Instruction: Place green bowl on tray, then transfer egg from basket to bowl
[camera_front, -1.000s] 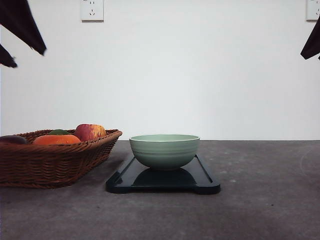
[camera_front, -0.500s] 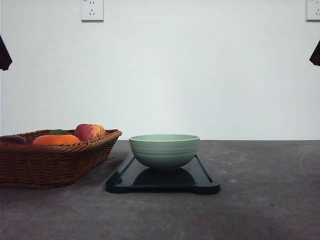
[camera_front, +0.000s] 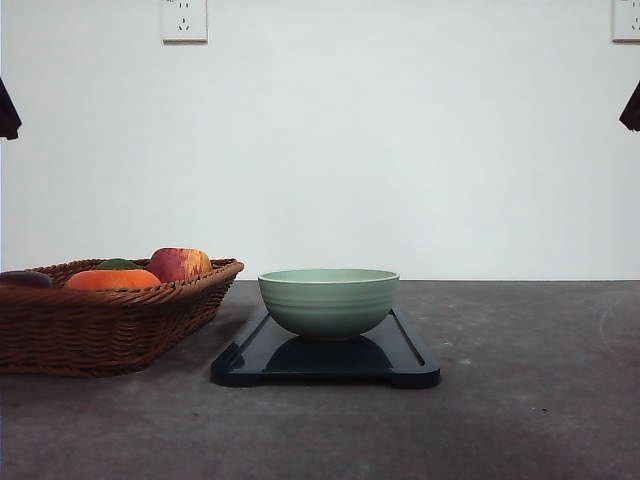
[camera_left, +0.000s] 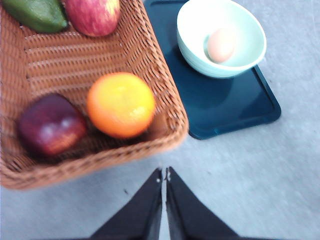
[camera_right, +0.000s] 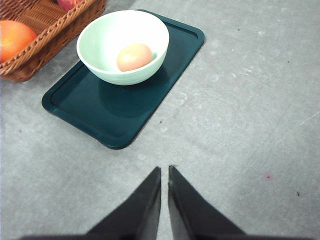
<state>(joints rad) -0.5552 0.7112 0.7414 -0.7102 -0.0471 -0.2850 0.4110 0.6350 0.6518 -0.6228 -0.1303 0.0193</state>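
The green bowl (camera_front: 329, 302) stands upright on the dark tray (camera_front: 405, 366), just right of the wicker basket (camera_front: 100, 330). In the left wrist view the egg (camera_left: 221, 44) lies inside the bowl (camera_left: 197, 22), which sits on the tray (camera_left: 225, 107) beside the basket (camera_left: 169, 95). My left gripper (camera_left: 164, 172) is shut and empty, hovering over bare table near the basket's rim. The right wrist view also has the egg (camera_right: 134, 56) in the bowl (camera_right: 107, 35) on the tray (camera_right: 125, 112). My right gripper (camera_right: 164, 170) is shut and empty, above the table off the tray's edge.
The basket holds an orange (camera_left: 120, 104), a dark red fruit (camera_left: 50, 125), a red-yellow apple (camera_left: 93, 15) and a green fruit (camera_left: 37, 14). Dark tips of both arms show at the front view's upper edges (camera_front: 6, 112) (camera_front: 632, 108). A white wall stands behind the grey table.
Both grippers have closed; a second ago they reached further into the front view's upper corners. Bowl, tray and basket have not moved.
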